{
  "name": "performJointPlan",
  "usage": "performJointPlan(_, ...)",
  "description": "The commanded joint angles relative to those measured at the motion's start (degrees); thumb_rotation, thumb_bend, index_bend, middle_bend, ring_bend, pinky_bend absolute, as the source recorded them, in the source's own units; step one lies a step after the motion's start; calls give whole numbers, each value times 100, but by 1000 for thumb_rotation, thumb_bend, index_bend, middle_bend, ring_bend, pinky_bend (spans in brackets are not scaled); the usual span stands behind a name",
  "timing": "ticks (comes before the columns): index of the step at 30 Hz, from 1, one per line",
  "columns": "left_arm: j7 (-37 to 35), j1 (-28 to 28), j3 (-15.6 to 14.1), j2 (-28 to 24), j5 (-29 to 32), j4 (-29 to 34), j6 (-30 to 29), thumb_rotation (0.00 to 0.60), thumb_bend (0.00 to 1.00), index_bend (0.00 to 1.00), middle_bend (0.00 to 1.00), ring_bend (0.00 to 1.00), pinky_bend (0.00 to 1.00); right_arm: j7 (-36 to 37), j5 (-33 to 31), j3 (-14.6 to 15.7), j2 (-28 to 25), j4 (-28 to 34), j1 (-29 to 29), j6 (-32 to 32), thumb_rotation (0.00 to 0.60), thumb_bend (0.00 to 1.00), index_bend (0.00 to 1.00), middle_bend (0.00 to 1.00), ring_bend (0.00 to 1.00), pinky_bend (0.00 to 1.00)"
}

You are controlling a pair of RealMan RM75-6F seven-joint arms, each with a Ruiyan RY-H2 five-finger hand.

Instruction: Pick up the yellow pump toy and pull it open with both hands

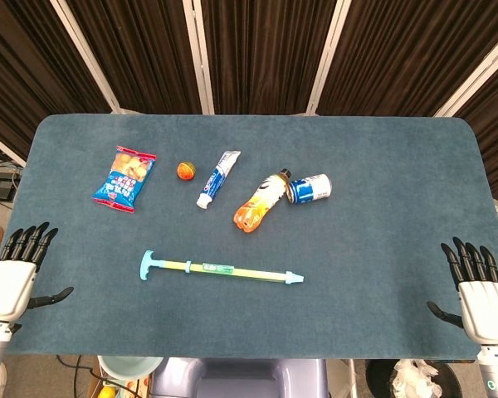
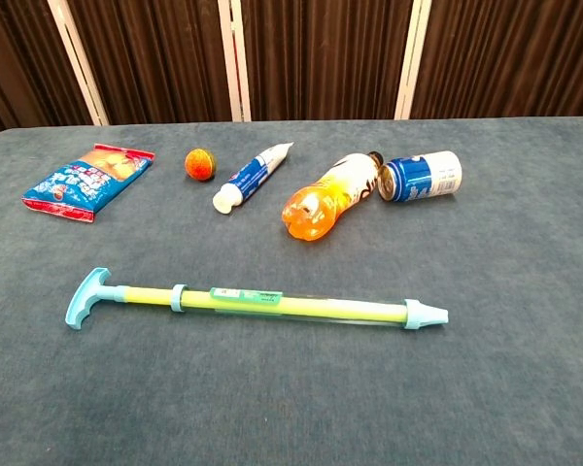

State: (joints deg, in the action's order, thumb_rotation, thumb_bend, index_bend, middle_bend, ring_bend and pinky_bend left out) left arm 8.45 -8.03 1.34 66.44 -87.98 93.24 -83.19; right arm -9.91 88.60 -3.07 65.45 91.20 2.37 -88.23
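Observation:
The yellow pump toy (image 1: 221, 269) (image 2: 257, 302) lies flat near the table's front, its light-blue T-handle to the left and its blue nozzle to the right. In the head view my left hand (image 1: 15, 274) hovers at the table's front left corner, fingers spread, holding nothing. My right hand (image 1: 478, 286) is at the front right corner, also spread and empty. Both hands are far from the toy. The chest view shows neither hand.
Behind the toy lie a blue snack bag (image 1: 124, 178), a small orange ball (image 1: 185, 170), a toothpaste tube (image 1: 218, 178), an orange drink bottle (image 1: 260, 201) and a blue can (image 1: 310, 187). Dark curtains stand beyond the blue table (image 1: 382, 157).

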Motion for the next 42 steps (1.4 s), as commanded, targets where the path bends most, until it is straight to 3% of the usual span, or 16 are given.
performJointPlan(1,16,-4,-4,-6,20,14,25,600,0,0,0,0,18,-1,-22,-5,-1,8,6,22,600,140,60,0,0,0)
performJointPlan(8,140,-70,-1,-15,41,32,141,600,30,13,0,0,21,19,6,10,-14,14,-7,-1,600,140,60,0,0,0)
performJointPlan(13,270,-251,50,-2,134,139,440,600,80,162,0,0,63,-24,35,28,4,9,-12,-9,600,143,60,0,0,0)
performJointPlan(17,631,-534,163,88,166,231,751,600,116,220,18,0,74,-29,29,23,13,7,-13,-13,600,141,60,0,0,0)
performJointPlan(31,1975,-1570,570,1145,758,143,1818,600,183,394,72,0,76,27,0,10,-6,20,-2,15,600,140,60,0,0,0)
performJointPlan(42,2513,-1991,638,1868,1213,-258,2105,600,190,466,84,0,76,43,-27,-1,-8,27,15,50,600,142,60,0,0,0)
